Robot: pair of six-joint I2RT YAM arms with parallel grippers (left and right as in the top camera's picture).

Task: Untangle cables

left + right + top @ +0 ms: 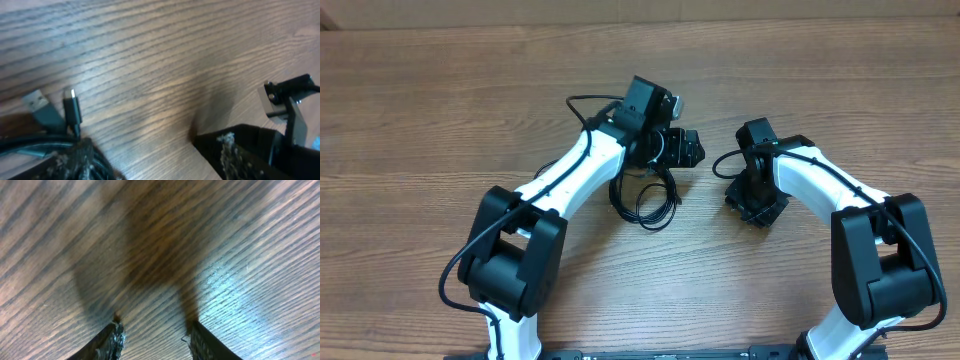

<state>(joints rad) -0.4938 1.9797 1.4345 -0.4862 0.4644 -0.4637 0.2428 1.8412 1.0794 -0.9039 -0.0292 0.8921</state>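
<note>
Over the middle of the wooden counter (440, 90): left gripper (680, 150), held a little above the wood. Jaws released and standing wide apart in the left wrist view, only bare wood between them. Just below this gripper in the overhead view: the cables (645, 198), thin and black, lying in loose loops on the counter. From the left wrist, two small plugs (71, 107) flat on the wood, right beside one of the jaws; touching it or not, cannot tell. Further right, apart from the cables: right gripper (755, 205), pointed down at the counter. Jaws partly parted, grasping nothing.
</note>
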